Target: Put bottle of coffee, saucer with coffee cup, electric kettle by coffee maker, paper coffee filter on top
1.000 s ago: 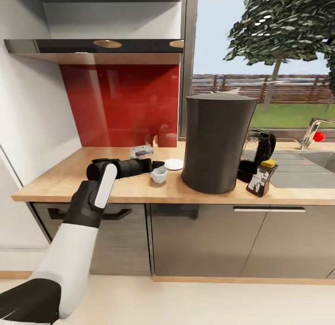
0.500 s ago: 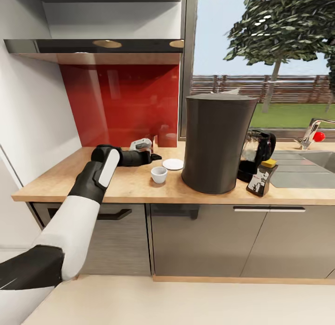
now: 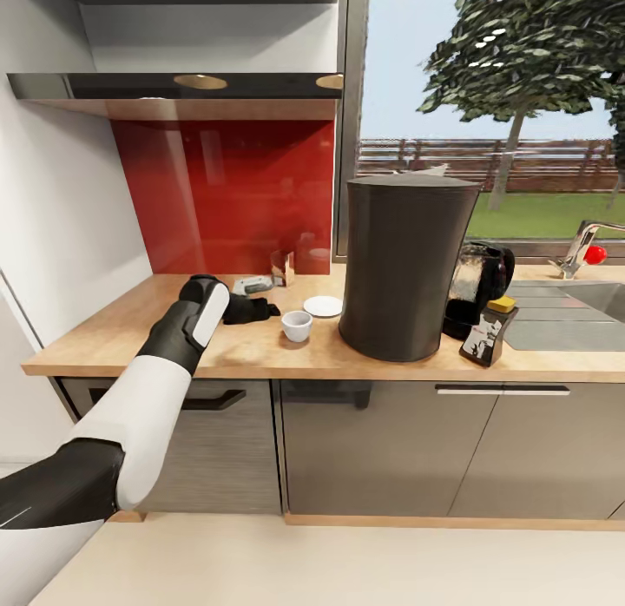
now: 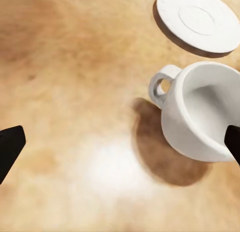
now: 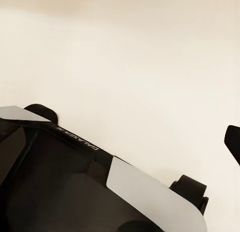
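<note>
The counter (image 3: 130, 332) runs along the wall under a window, with a red backsplash (image 3: 226, 194) behind its left part. The tall dark coffee maker stands on it near the front edge. Just behind and beside the coffee maker sits the kettle, and the bottle (image 3: 489, 331) leans in front of that. A sink (image 3: 564, 315) lies further along.

The left arm (image 3: 178, 345) reaches over the counter, its gripper (image 3: 260, 310) low above the wood, just to the side of the cup (image 3: 297, 326). In the left wrist view the cup (image 4: 200, 117) stands upright with its handle turned toward the open space between the fingers; one fingertip (image 4: 233, 142) shows at the cup's far rim and the other (image 4: 9, 147) is well apart, so the jaws are spread wide and hold nothing. The saucer (image 3: 323, 306) lies flat just beyond the cup, apart from it.

The right wrist view shows the floor (image 5: 150, 67), part of the robot's base (image 5: 75, 182), and one fingertip (image 5: 234, 142) at the edge; how wide that gripper stands cannot be told.
</note>
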